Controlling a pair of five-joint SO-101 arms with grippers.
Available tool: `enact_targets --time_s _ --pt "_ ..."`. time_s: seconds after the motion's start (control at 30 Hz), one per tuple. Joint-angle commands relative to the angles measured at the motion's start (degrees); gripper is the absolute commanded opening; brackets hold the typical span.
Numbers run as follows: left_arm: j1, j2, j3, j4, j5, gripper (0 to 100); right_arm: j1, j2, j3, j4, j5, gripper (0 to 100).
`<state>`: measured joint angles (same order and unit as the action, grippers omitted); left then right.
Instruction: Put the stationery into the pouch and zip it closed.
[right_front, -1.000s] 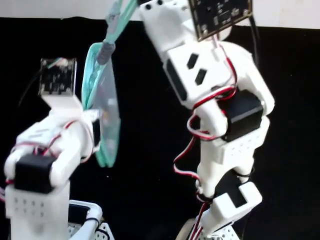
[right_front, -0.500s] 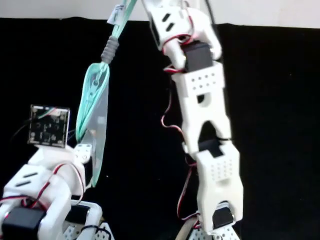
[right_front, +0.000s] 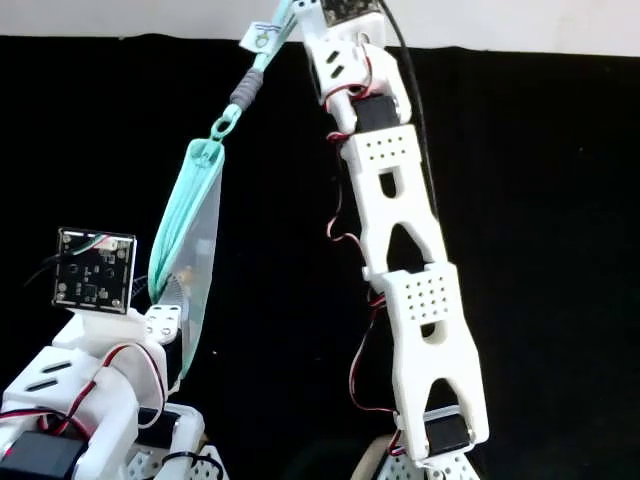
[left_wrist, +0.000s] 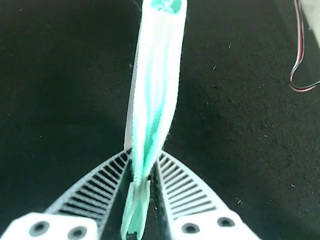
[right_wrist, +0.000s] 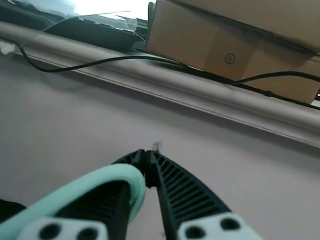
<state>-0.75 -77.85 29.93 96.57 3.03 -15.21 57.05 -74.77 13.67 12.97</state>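
Observation:
A teal and clear pouch (right_front: 187, 240) hangs stretched and narrow, edge-on, between the two arms above the black table. My left gripper (right_front: 168, 305), low at the left, is shut on the pouch's lower end; in the left wrist view its fingers (left_wrist: 175, 182) pinch the teal seam of the pouch (left_wrist: 155, 85). The teal zipper strap (right_front: 243, 95) runs up from the pouch's top to my right gripper (right_front: 292, 14), which is raised high on an outstretched arm and shut on it. In the right wrist view the strap (right_wrist: 75, 192) loops around one finger of the gripper (right_wrist: 146, 162).
The long white right arm (right_front: 400, 230) stands nearly upright in the middle, with red and white wires along it. The left arm's base (right_front: 70, 400) fills the lower left. Behind the right gripper are a pale wall, a black cable (right_wrist: 100, 62) and a cardboard box (right_wrist: 240, 45).
The right arm has straightened and risen, pulling the strap up and away. The pouch is still narrow and nearly edge-on, as before. The left arm has sunk lower.

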Motion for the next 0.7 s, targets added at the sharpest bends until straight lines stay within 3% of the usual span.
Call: enact_targets --time_s 0.0,0.17,0.33,0.5,0.67 --pt "-1.2 -0.2 0.1 1.5 -0.2 1 5.6 -0.2 -1.7 -1.7 0.8 0.5" --pt "-1.2 -0.2 0.1 1.0 -0.2 1 5.7 -0.7 -1.8 2.4 0.8 0.6" --pt "-1.2 0.0 -0.1 1.0 -0.2 1 4.1 -1.0 -6.8 23.2 9.6 2.2" --pt "-1.3 0.0 0.0 -0.8 -0.1 1 1.1 -1.0 -18.7 42.8 9.6 16.1" --pt "-1.3 0.0 -0.3 -2.9 -0.1 1 -1.2 -1.5 -27.1 56.2 9.6 16.7"
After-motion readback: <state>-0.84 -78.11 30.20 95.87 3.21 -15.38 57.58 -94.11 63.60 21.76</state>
